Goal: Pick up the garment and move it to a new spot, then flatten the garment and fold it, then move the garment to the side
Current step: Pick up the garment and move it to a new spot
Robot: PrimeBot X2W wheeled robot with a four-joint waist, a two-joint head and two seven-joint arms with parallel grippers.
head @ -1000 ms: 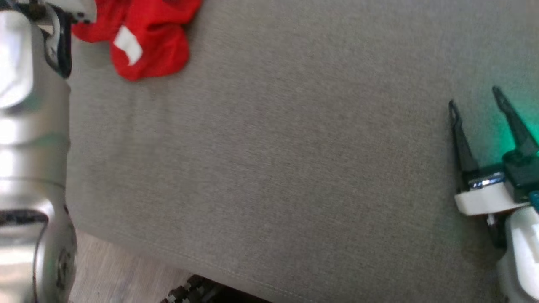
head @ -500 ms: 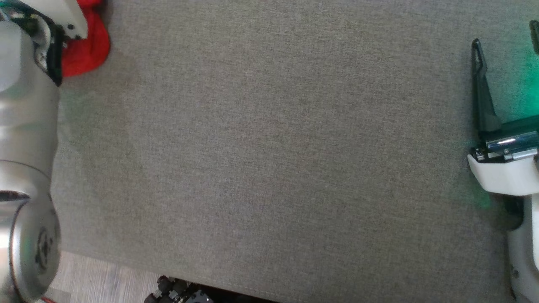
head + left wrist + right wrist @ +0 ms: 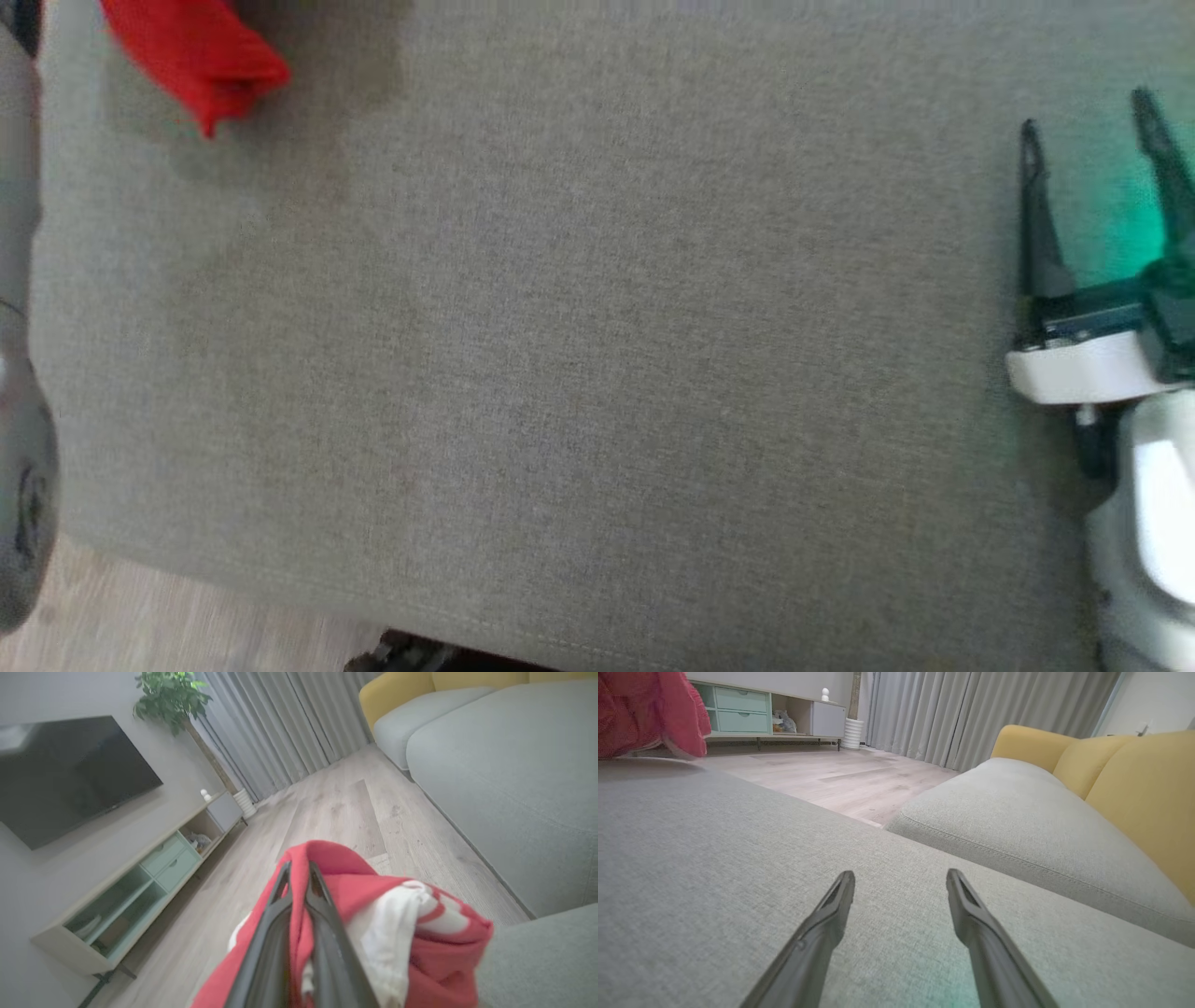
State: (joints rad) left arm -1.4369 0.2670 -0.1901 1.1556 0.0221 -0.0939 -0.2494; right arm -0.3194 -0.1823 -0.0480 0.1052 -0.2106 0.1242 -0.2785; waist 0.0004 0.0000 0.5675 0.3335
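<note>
At the upper left of the head view, the garment [image 3: 196, 56] hangs as a red bunch over the grey cushion [image 3: 597, 373], with its shadow on the fabric beneath. In the left wrist view, my left hand [image 3: 299, 868] is pinched tight, its two dark fingers together with a fold of red cloth caught between them. The rest of the cloth drapes to the right of the fingers. My right hand [image 3: 1086, 114], at the right edge of the head view, has its fingers spread wide and holds nothing. It sits low over the cushion, well apart from the garment.

I judge the step in hand to be carrying the garment to a new spot. To do it well, I should lift until the trailing cloth clears the cushion and travel smoothly so the single pinch does not slip. I should set it down on the open middle of the cushion, where both hands can reach.

The garment is soft red cloth with white parts, one of them banded red and white. It is crumpled over itself, so I cannot tell its outline or kind.
</note>
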